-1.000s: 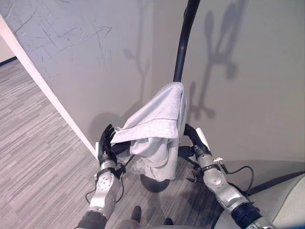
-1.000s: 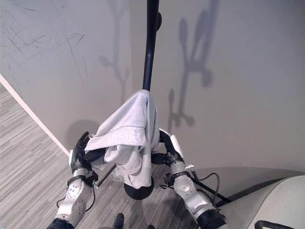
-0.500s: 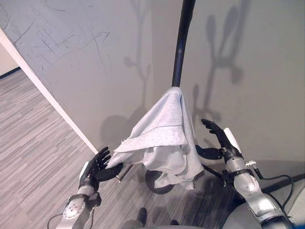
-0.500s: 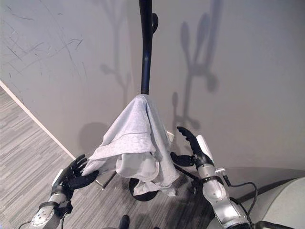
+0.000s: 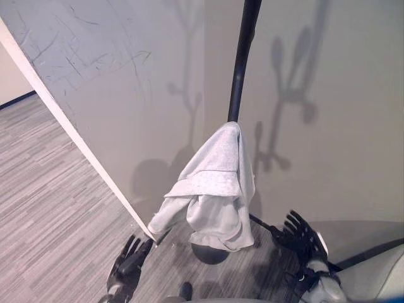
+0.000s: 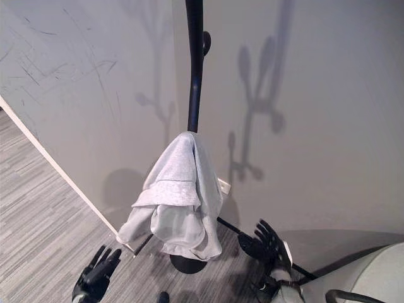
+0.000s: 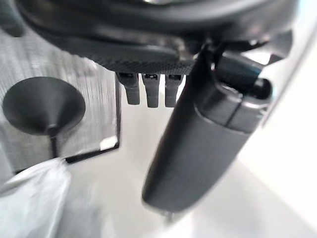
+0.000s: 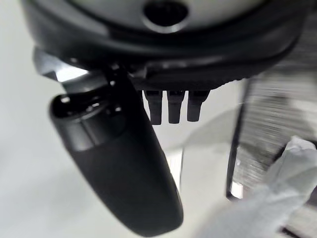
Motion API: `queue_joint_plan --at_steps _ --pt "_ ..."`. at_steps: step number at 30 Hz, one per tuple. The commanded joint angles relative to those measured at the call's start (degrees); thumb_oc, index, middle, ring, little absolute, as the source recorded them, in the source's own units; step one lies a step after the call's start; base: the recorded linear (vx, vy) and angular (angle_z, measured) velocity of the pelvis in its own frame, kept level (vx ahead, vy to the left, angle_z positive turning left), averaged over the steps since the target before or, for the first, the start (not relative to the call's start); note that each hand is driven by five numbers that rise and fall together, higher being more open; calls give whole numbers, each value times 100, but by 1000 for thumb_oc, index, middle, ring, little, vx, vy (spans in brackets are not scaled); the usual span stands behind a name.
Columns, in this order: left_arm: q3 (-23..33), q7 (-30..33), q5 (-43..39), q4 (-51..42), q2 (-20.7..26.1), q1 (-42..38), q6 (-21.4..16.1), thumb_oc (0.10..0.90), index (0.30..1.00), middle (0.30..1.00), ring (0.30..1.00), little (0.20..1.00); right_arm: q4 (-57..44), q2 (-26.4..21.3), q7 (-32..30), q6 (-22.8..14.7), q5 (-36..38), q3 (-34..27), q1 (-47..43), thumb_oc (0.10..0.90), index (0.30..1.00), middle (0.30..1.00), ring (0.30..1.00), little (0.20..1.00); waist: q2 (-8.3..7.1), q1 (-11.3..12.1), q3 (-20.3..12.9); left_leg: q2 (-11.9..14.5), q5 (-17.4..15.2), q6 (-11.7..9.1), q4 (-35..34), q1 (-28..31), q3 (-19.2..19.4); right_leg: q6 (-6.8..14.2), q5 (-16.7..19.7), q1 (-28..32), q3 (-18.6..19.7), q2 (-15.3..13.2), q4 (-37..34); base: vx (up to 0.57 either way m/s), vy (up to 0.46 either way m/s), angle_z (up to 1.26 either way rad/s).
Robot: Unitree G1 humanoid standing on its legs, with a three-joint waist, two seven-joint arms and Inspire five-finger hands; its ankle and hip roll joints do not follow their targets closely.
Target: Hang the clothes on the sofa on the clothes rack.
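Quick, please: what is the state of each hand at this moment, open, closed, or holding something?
Left hand: open, fingers straight, holding nothing.
Right hand: open, fingers spread, holding nothing.
The grey garment hangs on the rack, apart from both hands.

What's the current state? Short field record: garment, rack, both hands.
garment: light grey cloth garment draped on the rack, hanging free
rack: black metal clothes rack pole, round black base on grey striped floor
left hand: left hand open, low, apart from garment
right hand: right hand open, fingers spread, apart from garment
task: garment hung, released
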Motion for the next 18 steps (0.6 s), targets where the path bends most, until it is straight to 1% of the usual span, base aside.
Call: queue_joint_plan --at_steps 1,3,4,5,6,7,8,10,11,12,13,15,18 --pt "471 354 -363 933 304 -373 -66 800 900 900 900 900 308 192 63 -42 1422 -30 -271 800 900 900 900 900 -259 53 -77 -219 -260 106 48 -47 38 489 -123 104 182 -395 76 0 0 0" --pt "541 583 -98 1513 322 -397 -46 800 900 900 900 900 1045 394 -1 173 1796 20 -385 800 900 900 900 900 -270 71 -89 -219 -257 91 48 -46 26 469 -129 111 163 -387 73 16 -15 4" --pt "549 578 -91 1530 331 -414 -47 800 900 900 900 900 1078 391 23 170 1812 19 -410 800 900 900 900 900 -276 68 -83 -220 -259 91 48 -46 25 469 -131 111 162 -388 72 10 -8 4" --pt "507 706 254 1849 331 -405 5 800 900 900 900 900 1569 488 -10 309 1991 -23 -466 800 900 900 900 900 -272 78 -97 -220 -257 85 48 -46 19 457 -130 113 154 -384 71 13 -12 4" --pt "405 832 650 2179 312 -438 51 800 900 900 900 900 2382 577 -58 497 2201 -141 -631 800 900 900 900 900 -281 95 -107 -223 -261 82 48 -44 4 445 -132 117 137 -380 70 15 -16 6" --pt "229 948 1023 2375 247 -463 49 800 900 900 900 900 3054 611 -38 674 2121 -157 -773 800 900 900 900 900 -286 126 -107 -226 -255 82 48 -44 -7 438 -138 124 103 -376 72 13 -13 9" --pt "229 951 1030 2376 244 -470 48 800 900 900 900 900 3081 602 -20 675 2122 -167 -793 800 900 900 900 900 -283 127 -104 -226 -255 81 48 -46 -10 438 -139 124 100 -376 72 2 -8 13" --pt "2 994 1454 2485 150 -511 89 800 900 900 900 900 3640 580 21 872 1880 -188 -885 800 900 900 900 900 -276 153 -109 -235 -245 84 48 -54 -32 432 -139 130 59 -375 79 -2 -3 17" --pt "1 995 1455 2485 149 -513 89 800 900 900 900 900 3645 578 24 872 1881 -190 -888 800 900 900 900 900 -275 153 -107 -235 -245 84 48 -54 -33 432 -139 130 58 -375 79 -5 -4 9" --pt "-275 984 1769 2436 85 -564 106 800 900 900 900 900 4013 553 87 1079 1814 -180 -905 800 900 900 900 900 -268 163 -122 -239 -240 89 48 -65 -61 429 -144 140 23 -373 74 0 0 0" --pt "-465 975 1975 2384 51 -594 95 800 900 900 900 900 4101 537 145 1139 1819 -200 -915 800 900 900 900 900 -257 159 -136 -241 -235 90 48 -71 -80 427 -151 144 -1 -374 75 -7 1 3" --pt "-723 951 2341 2294 43 -655 76 800 900 900 900 900 4117 517 229 1157 1849 -237 -930 800 900 900 900 900 -240 153 -155 -245 -220 87 48 -82 -115 427 -155 148 -54 -374 75 -2 4 8" --pt "-902 993 2440 2176 47 -726 69 800 900 900 900 900 4052 479 230 1140 1747 -213 -974 800 900 900 900 900 -227 145 -174 -247 -208 81 48 -96 -137 427 -160 146 -91 -374 75 -6 4 10"
